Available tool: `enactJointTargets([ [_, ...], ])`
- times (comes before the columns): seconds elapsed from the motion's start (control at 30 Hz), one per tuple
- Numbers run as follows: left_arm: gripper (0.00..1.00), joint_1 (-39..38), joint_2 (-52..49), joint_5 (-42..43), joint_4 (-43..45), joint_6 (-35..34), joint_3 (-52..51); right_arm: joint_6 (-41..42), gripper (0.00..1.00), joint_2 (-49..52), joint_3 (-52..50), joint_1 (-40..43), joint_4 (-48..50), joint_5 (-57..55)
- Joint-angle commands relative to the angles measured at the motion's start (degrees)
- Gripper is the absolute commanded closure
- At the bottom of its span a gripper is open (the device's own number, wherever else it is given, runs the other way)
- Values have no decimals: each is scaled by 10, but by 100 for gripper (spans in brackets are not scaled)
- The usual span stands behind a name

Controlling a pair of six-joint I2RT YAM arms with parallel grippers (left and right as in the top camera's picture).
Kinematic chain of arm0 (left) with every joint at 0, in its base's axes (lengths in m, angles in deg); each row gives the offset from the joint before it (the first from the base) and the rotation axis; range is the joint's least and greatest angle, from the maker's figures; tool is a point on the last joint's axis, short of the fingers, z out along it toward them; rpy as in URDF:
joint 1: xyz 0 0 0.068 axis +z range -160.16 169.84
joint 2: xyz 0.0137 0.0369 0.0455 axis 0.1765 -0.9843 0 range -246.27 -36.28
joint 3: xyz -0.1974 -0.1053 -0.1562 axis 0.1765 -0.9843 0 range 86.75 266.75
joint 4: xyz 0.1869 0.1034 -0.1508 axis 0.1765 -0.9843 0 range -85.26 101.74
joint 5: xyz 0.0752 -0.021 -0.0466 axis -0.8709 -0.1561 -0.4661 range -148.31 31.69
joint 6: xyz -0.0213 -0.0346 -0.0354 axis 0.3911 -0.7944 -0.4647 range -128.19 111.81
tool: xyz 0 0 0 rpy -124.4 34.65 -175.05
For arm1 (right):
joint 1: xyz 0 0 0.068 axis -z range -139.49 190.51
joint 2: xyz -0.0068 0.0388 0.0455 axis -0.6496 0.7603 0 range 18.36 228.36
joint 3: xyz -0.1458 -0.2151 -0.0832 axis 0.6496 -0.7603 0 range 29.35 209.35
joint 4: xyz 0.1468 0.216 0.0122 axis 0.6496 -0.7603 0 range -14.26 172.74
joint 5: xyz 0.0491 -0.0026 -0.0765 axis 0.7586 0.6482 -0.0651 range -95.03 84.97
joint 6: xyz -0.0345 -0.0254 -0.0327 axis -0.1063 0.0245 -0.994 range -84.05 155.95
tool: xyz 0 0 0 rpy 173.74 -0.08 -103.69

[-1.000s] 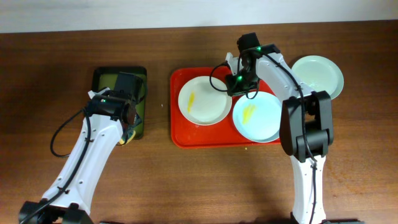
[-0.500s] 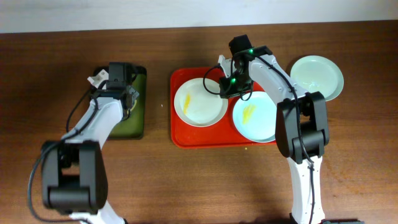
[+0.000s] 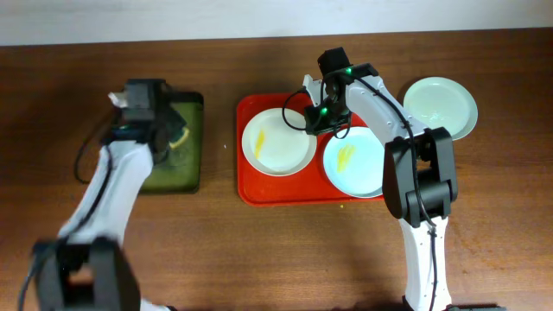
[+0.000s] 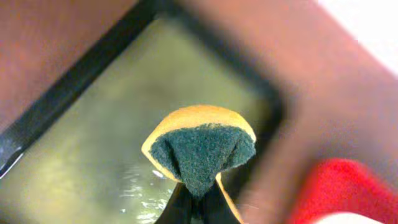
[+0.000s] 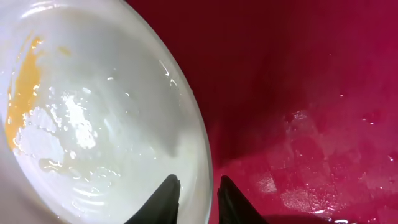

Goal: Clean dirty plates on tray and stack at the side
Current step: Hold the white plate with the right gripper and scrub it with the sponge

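The red tray (image 3: 249, 186) holds a cream-white plate (image 3: 275, 147) with a yellow smear and a pale blue plate (image 3: 356, 164) with a yellow smear. A second pale plate (image 3: 442, 105) lies on the table at the right. My right gripper (image 3: 316, 117) is closing over the cream plate's right rim (image 5: 200, 143), one finger inside and one outside (image 5: 194, 194). My left gripper (image 3: 169, 135) is shut on a yellow sponge with a green scouring face (image 4: 200, 148), held above the dark tray.
A small dark green-black tray (image 3: 192, 177) with greenish liquid (image 4: 93, 143) stands left of the red tray. Bare brown table lies in front of both trays. A pale wall edge runs along the back.
My left arm has swung toward the back over the dark tray, carrying the sponge. My right gripper moved slightly left a second ago, then stayed still at the cream plate's rim.
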Motion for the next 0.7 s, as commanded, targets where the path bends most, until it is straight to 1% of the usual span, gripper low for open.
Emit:
enactJointTargets([
  [0.0, 100, -20, 66, 122, -15, 19, 16, -5, 83, 12, -22, -4, 2, -5],
  [0.03, 100, -36, 65, 143, -20, 19, 15, -9, 87, 12, -30, -4, 0, -5],
  [0.07, 100, -49, 60, 145, -23, 19, 15, -13, 94, 12, -35, -4, -1, -5],
  [0.1, 100, -68, 52, 144, -24, 19, 15, -18, 96, 12, -36, -3, -6, -3],
  [0.13, 100, -92, 39, 144, -21, 19, 15, -30, 96, 11, -36, -3, -15, 1],
  [0.2, 100, -125, 15, 140, -11, 41, 15, -77, 96, 11, -33, -3, -47, 37],
  [0.33, 100, -154, -19, 141, -11, 43, 15, -137, 96, 11, -33, -3, -98, 40],
  [0.37, 100, -160, -25, 143, -11, 50, 15, -136, 96, 11, -33, -3, -95, 40],
  [0.4, 100, -169, -32, 146, -11, 58, 15, -128, 92, 11, -33, -3, -90, 40],
  [0.43, 100, -177, -36, 146, -11, 58, 15, -121, 79, 11, -33, -3, -87, 40],
  [0.5, 100, -197, -51, 145, -11, 58, 15, -103, 47, 11, -33, -3, -85, 39],
  [0.53, 100, -205, -59, 145, -11, 58, 15, -83, 47, 11, -33, -3, -89, 23],
  [0.6, 100, -213, -75, 145, -10, 57, 15, -55, 55, 11, -34, -3, -109, -8],
  [0.67, 100, -216, -91, 153, -6, 58, 15, -35, 68, 11, -34, -3, -125, -8],
])
